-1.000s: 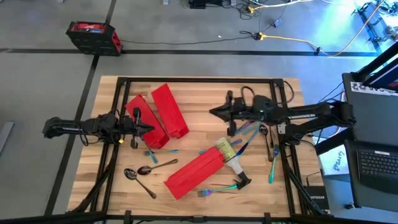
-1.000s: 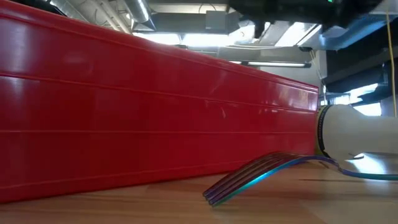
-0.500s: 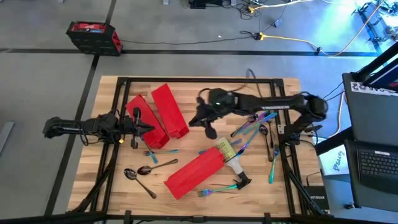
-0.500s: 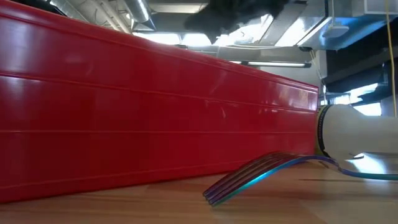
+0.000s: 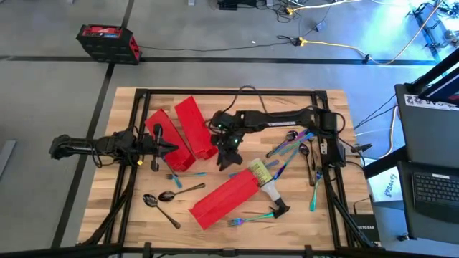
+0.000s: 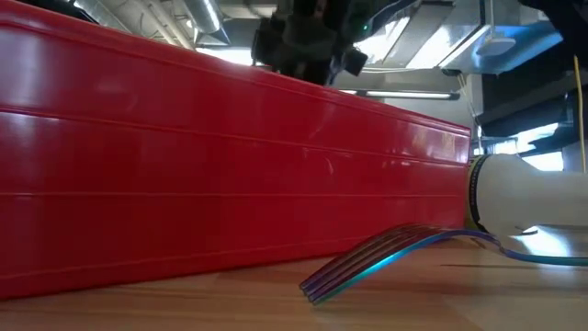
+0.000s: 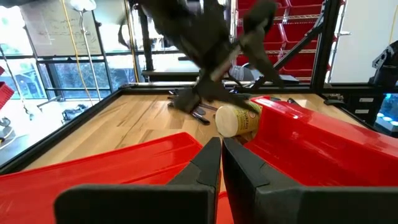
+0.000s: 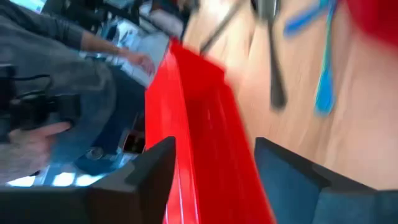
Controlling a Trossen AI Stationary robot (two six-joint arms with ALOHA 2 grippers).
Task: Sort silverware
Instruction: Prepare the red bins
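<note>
Now my right end effector (image 5: 231,152) hangs over the middle of the counter (image 5: 129,208), just beside the end of a red bin (image 5: 195,127). Its two fingers (image 8: 146,171) stand apart, with nothing between them. Through the gap in my right wrist view I see the long side of a red bin and some blurry silverware lying on the wood.

My left end effector (image 5: 172,147) waits on the left side, by another red bin (image 5: 169,140). Its fingers (image 7: 208,163) are pressed together and hold nothing.

All the silverware lies on the counter. One bunch of shiny blue and purple pieces (image 5: 290,148) sits on the right side. Two dark spoons (image 5: 159,198) rest near the front left. A fork (image 5: 251,218) lies at the front, next to the third red bin (image 5: 226,199) and a spray bottle (image 5: 265,179). A person's sleeve (image 8: 59,68) shows in the room behind.
</note>
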